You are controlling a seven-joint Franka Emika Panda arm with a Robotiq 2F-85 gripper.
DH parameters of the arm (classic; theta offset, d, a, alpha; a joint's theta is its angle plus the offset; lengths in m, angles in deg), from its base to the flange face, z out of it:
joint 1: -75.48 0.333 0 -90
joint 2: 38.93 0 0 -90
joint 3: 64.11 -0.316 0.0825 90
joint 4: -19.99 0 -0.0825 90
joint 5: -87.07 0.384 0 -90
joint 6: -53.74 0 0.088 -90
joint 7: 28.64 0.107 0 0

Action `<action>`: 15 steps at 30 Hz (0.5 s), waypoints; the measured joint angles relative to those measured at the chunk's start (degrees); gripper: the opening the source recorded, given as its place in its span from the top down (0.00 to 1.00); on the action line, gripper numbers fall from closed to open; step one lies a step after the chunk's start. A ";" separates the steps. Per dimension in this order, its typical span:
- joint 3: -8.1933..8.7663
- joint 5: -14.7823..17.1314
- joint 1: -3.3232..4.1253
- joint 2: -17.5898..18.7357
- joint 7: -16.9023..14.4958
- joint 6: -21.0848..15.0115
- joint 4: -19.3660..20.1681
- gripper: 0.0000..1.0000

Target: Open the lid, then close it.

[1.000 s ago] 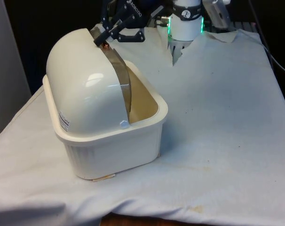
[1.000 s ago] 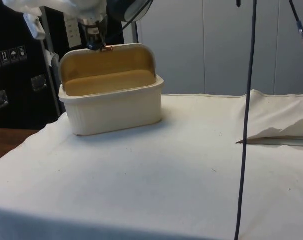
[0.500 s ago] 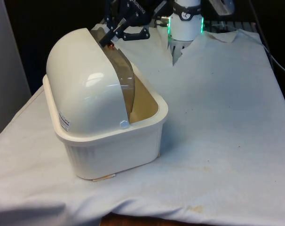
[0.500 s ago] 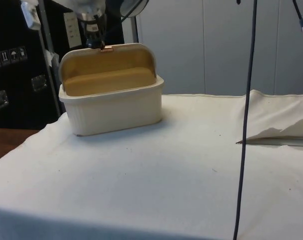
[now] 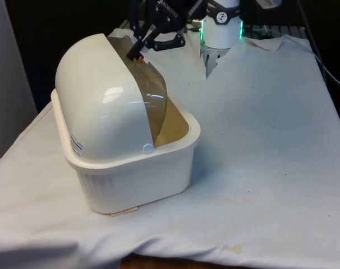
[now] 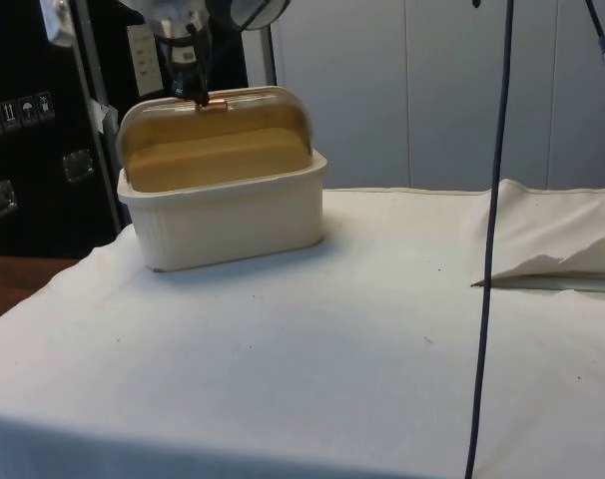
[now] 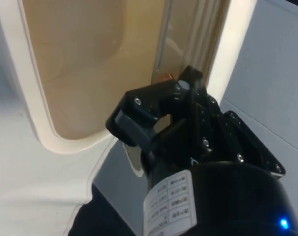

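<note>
A cream bread box stands on the white cloth at the front view's left, with a rounded cream hood over its left half. Its translucent roll lid reaches partway out from under the hood, so most of the tan inside is still uncovered. The lid's front edge carries a small copper handle. My gripper is above the box and shut on that handle; in the side view my gripper sits at the top edge of the lid.
The robot's base stands just behind the box. In the side view a black cable hangs down in front of the table, and a fold of cloth lies at the right. White cloth stretches away at the front view's right.
My gripper has moved towards the front view's right with the handle, and the translucent lid has slid further out from under the hood.
</note>
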 measured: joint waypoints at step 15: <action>-0.92 4.41 0.11 -0.06 -3.27 -0.11 0.63 1.00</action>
